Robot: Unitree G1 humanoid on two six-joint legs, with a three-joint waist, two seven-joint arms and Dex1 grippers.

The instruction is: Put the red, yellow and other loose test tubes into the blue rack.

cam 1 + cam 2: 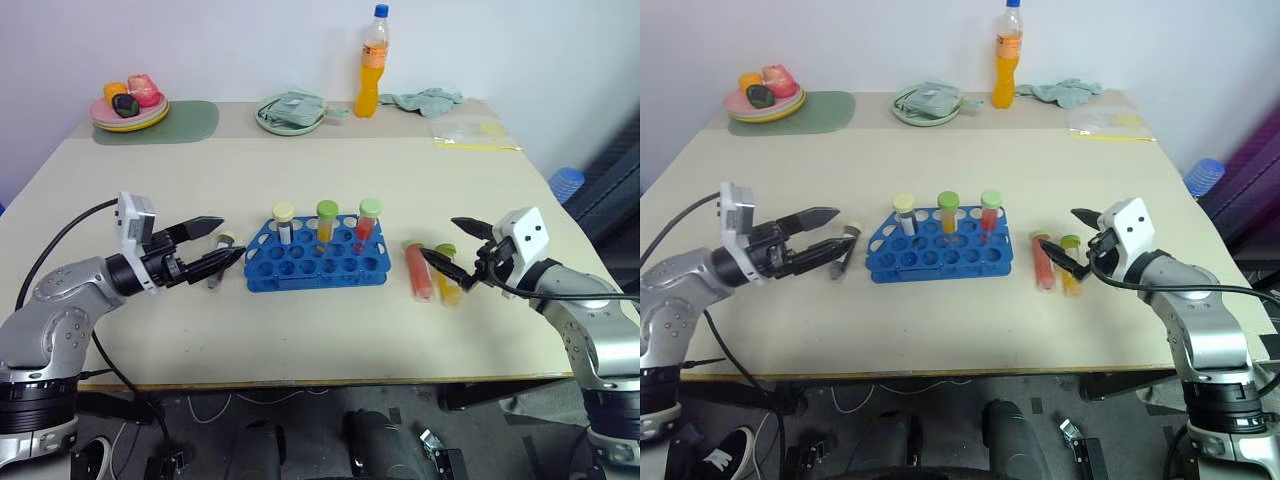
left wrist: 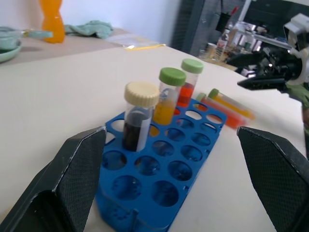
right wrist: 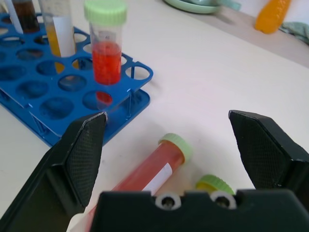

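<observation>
Blue rack (image 2: 164, 179) holds three capped tubes (image 2: 137, 118) (upright); two loose tubes (image 2: 227, 107) beyond.

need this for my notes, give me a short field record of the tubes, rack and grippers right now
rack: blue rack, mid table, upright
tubes in rack: three in the second row from the back, dark tube, yellow-orange tube, red tube
loose tubes: red loose tube and yellow loose tube lying right of the rack; one dark loose tube lying left of it
left gripper: open, empty, by the dark loose tube
right gripper: open, empty, over the two loose tubes
</observation>
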